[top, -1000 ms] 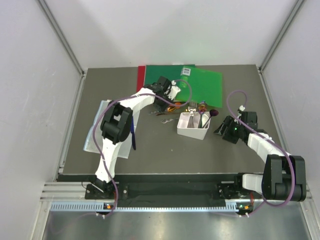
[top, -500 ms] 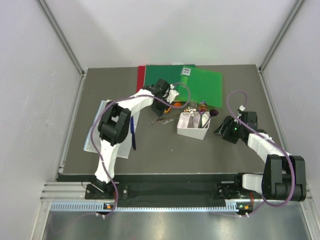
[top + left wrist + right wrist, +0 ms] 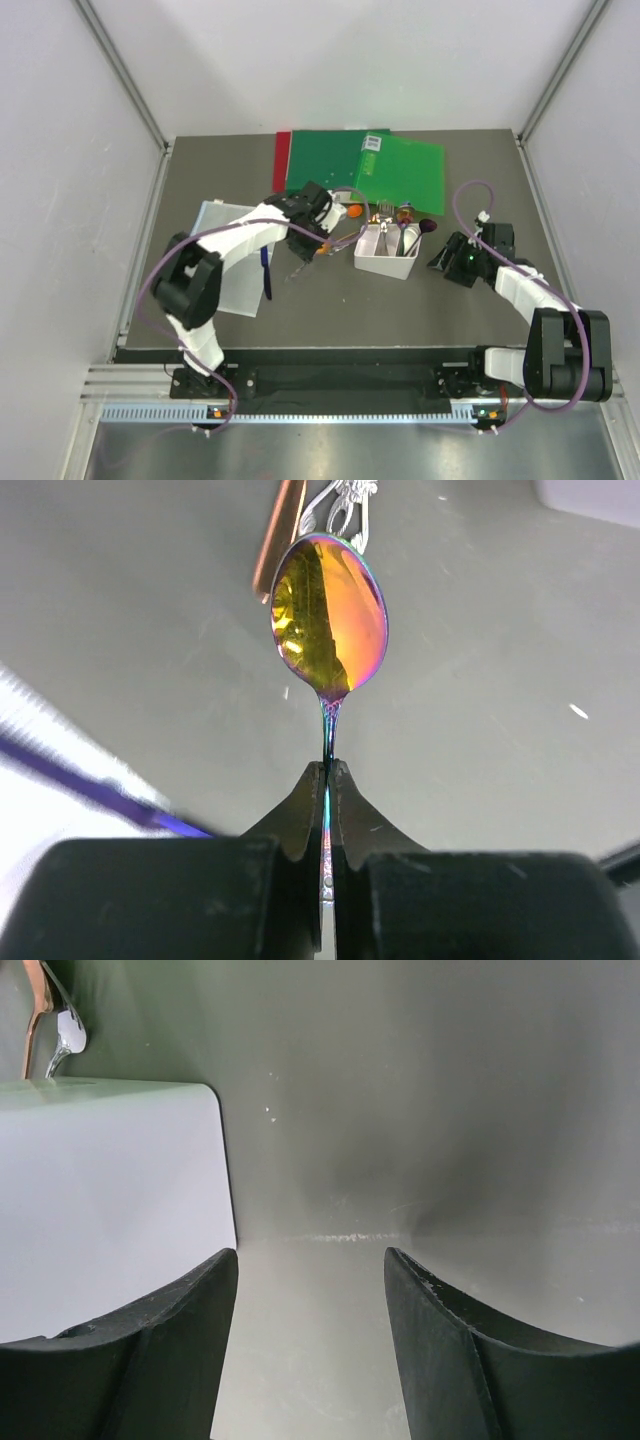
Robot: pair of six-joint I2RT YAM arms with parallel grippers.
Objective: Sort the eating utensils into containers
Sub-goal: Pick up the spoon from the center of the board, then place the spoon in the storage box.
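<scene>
Rainbow-metallic spoon point(image 3: 330, 616), glossy orange-gold bowl, thin iridescent stem

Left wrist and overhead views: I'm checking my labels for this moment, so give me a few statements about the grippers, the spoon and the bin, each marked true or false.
1. The left gripper is shut on the handle of the rainbow spoon. True.
2. The right gripper holds a fork. False: it is open and empty, beside the white bin.
3. The white bin has nothing in it. False: several utensils are in it already.
4. The green folder lies on the far side of the bin, away from the arm bases. True.
</scene>
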